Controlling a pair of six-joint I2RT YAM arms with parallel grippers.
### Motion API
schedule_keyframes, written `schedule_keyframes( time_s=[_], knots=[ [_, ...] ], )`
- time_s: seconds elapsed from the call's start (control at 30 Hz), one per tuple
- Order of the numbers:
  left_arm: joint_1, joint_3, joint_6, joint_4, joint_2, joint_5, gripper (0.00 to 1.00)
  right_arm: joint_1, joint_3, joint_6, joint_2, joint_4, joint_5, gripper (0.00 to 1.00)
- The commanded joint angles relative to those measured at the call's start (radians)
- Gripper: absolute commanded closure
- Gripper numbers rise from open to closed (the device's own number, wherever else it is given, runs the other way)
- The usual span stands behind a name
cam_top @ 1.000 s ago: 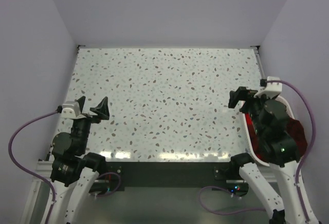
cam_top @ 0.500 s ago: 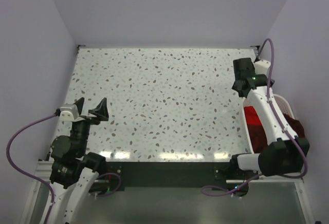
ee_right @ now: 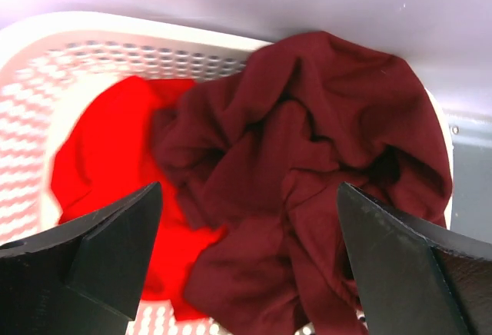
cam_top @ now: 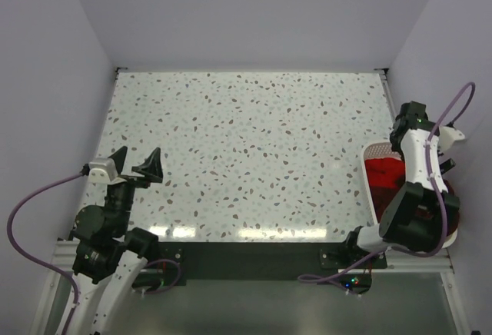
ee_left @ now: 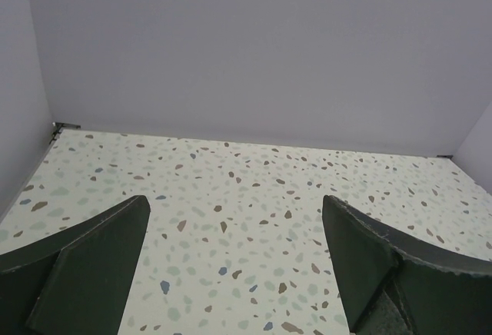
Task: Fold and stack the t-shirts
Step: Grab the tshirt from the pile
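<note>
Speckled table (cam_top: 246, 143), white mesh basket (ee_right: 100, 31) (at its right edge), plain lilac walls (cam_top: 246, 12)

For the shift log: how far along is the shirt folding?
Nothing is folded or stacked: the maroon shirt and red shirt lie crumpled in the basket. The right gripper hangs open above them, the left gripper open over the table. Picking, folding, stacking all remain.

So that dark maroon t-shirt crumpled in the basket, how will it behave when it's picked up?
Probably floppy: the maroon t-shirt lies crumpled in deep folds, so it should droop and unfurl from wherever it's pinched. It overlaps the red t-shirt in the white mesh basket, so that one may drag along.
</note>
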State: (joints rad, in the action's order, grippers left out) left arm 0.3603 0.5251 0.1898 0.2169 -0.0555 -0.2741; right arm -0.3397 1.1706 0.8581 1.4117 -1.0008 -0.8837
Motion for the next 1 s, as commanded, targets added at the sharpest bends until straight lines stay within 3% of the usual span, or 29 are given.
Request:
schedule_keyframes(
  time_s=[0.0, 0.13, 0.23, 0.27, 0.33, 0.37, 0.4, 0.5, 0.67, 0.97],
  knots=[
    [0.011, -0.007, -0.013, -0.045, 0.011, -0.016, 0.00, -0.054, -0.035, 0.044, 0.032, 0.077, -0.009, 0.01],
    [0.012, -0.013, -0.018, -0.048, 0.011, -0.014, 0.00, -0.085, -0.119, 0.012, 0.026, 0.143, 0.035, 0.07],
    [0.012, -0.016, -0.018, -0.047, 0.013, -0.016, 0.00, -0.085, -0.173, -0.042, -0.005, 0.211, 0.042, 0.28],
    [0.012, -0.014, -0.018, -0.047, 0.013, -0.019, 0.00, -0.085, -0.177, -0.045, -0.010, 0.212, 0.040, 0.42],
    [0.012, -0.014, -0.018, -0.047, 0.011, -0.019, 0.00, -0.082, -0.166, -0.047, -0.026, 0.200, 0.045, 0.58],
    [0.012, -0.014, -0.018, -0.047, 0.008, -0.020, 0.00, -0.084, -0.157, -0.042, -0.036, 0.186, 0.040, 0.85],
    [0.012, -0.014, -0.018, -0.047, 0.006, -0.020, 0.00, -0.082, -0.146, -0.050, -0.051, 0.165, 0.057, 0.99],
    [0.012, -0.016, -0.019, -0.047, -0.004, -0.019, 0.00, -0.050, -0.109, -0.123, -0.157, 0.182, 0.089, 1.00],
    [0.012, -0.014, -0.020, -0.045, -0.023, -0.022, 0.00, 0.134, -0.020, -0.272, -0.350, 0.258, 0.091, 1.00],
    [0.012, -0.001, -0.016, -0.027, -0.078, -0.028, 0.00, 0.552, 0.472, -0.476, -0.189, 0.240, 0.181, 1.00]
  ],
)
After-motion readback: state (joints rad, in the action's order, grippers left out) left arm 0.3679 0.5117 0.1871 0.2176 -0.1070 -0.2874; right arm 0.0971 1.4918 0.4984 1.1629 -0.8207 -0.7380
